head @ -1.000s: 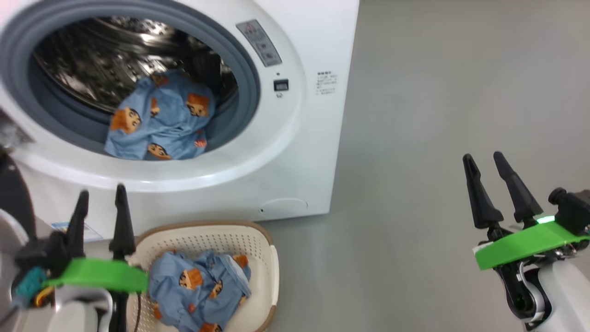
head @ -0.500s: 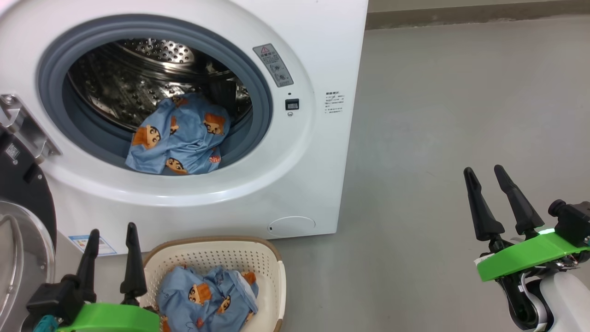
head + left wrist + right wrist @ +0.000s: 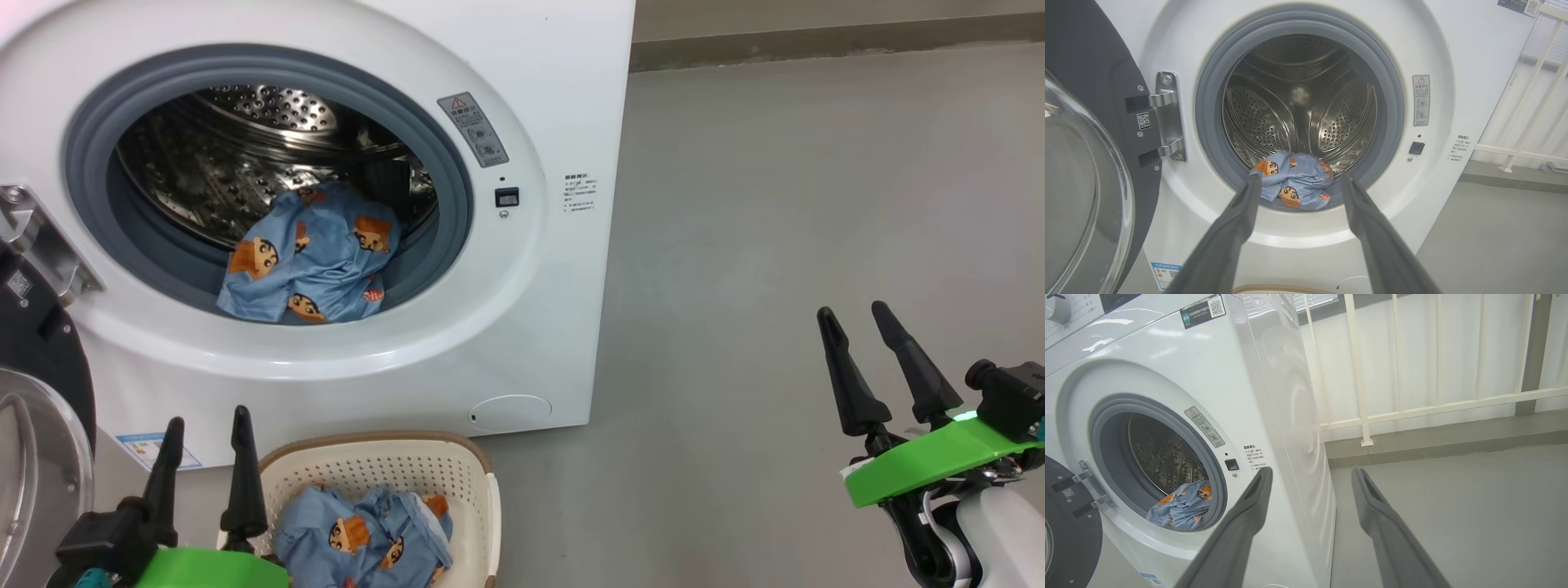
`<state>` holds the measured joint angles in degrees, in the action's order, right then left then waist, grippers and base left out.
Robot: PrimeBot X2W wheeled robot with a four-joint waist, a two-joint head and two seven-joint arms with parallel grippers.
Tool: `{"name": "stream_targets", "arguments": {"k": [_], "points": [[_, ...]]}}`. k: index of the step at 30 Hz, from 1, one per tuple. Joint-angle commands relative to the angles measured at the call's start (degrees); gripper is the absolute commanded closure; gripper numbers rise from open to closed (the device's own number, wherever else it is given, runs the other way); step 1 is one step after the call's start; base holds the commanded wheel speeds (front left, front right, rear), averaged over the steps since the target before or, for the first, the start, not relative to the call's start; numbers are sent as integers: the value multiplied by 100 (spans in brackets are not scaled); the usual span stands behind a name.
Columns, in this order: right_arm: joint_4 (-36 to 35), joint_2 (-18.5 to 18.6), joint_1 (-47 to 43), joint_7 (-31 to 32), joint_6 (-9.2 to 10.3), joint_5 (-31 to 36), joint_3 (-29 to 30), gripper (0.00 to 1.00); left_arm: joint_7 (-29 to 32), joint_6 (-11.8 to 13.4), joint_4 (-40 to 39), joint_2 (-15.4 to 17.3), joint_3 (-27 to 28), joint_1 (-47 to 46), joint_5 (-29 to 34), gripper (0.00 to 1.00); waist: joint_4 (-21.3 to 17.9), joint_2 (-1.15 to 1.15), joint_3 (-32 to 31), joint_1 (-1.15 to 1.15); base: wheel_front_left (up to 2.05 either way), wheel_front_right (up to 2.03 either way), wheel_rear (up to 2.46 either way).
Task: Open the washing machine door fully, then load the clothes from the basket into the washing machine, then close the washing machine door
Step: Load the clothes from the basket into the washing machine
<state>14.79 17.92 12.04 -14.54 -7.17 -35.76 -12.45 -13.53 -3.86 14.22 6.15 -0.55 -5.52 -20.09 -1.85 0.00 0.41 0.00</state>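
So the door (image 3: 37,367) of the washing machine (image 3: 571,82) hangs wide open; some clothes (image 3: 310,261) sit in the drum (image 3: 245,155), more in the basket (image 3: 482,506) just in front. The left tool (image 3: 207,415) hovers spread beside the basket, and the right tool (image 3: 851,309) is spread too, well off to the side.

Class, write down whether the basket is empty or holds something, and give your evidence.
Not empty: blue printed clothes lie bunched inside the basket, below its rim.
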Motion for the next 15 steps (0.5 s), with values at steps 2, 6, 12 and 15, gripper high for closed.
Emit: {"name": "stream_targets", "arguments": {"k": [2, 6, 12, 15], "points": [[-97, 133, -28, -46, -32, 54, -81, 0, -1, 64, -198, 74, 145, -74, -17, 0, -6, 0, 4, 0, 0, 0, 0], [-68, 146, -13, -46, -32, 70, -85, 0, 5, 80, -198, 88, 125, -78, -24, 0, -15, 0, 29, 0, 0, 0, 0], [-45, 137, 33, -46, -32, 85, -77, 0, 16, 96, -189, 118, 100, -136, -36, 0, -31, 0, 115, 0, 0, 0, 0], [-47, 125, 51, -46, -32, 89, -64, 0, 52, 111, -165, 139, 90, -184, -45, 0, -47, 0, 162, 0, 0, 0, 0]]}}
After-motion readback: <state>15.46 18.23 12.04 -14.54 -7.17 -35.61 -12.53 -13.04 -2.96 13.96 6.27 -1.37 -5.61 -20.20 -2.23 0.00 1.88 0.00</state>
